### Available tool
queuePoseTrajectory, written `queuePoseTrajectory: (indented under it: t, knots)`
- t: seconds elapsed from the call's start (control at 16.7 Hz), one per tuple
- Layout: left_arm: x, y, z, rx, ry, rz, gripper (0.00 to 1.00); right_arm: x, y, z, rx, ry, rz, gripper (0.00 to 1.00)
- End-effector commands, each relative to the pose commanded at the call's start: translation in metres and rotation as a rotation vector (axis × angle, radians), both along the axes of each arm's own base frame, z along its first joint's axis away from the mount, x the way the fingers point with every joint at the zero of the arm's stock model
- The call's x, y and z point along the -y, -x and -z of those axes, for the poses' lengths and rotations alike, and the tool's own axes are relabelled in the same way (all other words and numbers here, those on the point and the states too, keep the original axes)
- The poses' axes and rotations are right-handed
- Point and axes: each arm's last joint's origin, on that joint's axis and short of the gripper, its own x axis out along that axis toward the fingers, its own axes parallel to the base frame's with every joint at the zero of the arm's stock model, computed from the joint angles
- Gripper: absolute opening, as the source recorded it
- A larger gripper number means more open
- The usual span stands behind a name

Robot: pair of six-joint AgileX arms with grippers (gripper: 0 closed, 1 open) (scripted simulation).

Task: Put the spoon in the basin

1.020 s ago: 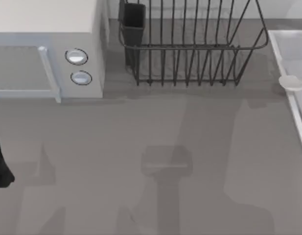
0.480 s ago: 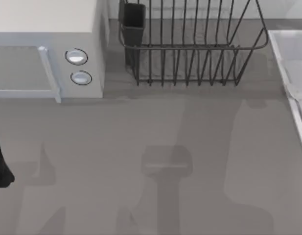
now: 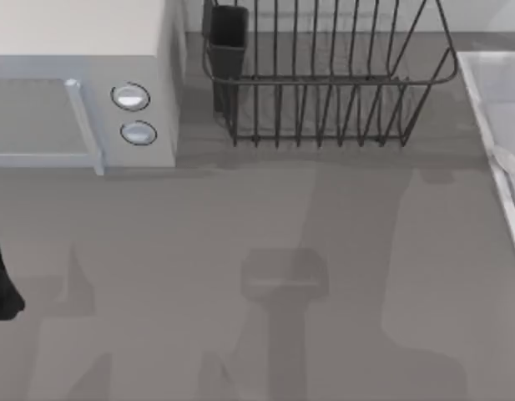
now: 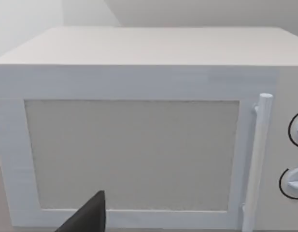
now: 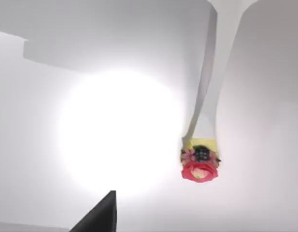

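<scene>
Table unchanged; spoon (image 5: 219,72) is still at the basin (image 3: 478,109) rim; right pincer (image 5: 105,215) grip: cannot tell.

The left arm (image 3: 0,276) is a matte black bulk, and each wrist view shows a plain black pointed finger tip.

Spoon still at the basin's rim in the top view

One second ago the spoon's rounded bowl lay across the rim of the basin (image 3: 491,142) at the desk's right edge, seen from above. Half a second ago it had slipped off that spot, and now its bowl lies against the rim. The right wrist view has the spoon (image 5: 214,92) lying on the pale surface beneath the camera.
</scene>
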Motion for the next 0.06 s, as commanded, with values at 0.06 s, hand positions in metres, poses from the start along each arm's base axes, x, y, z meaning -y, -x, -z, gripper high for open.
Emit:
queuePoseTrajectory:
  t: [0.06]
  knots:
    - [0.0, 0.0, 0.0, 0.0, 0.0, 0.0, 1.0, 0.0, 0.0, 0.0, 0.0, 0.0, 0.0, 1.0]
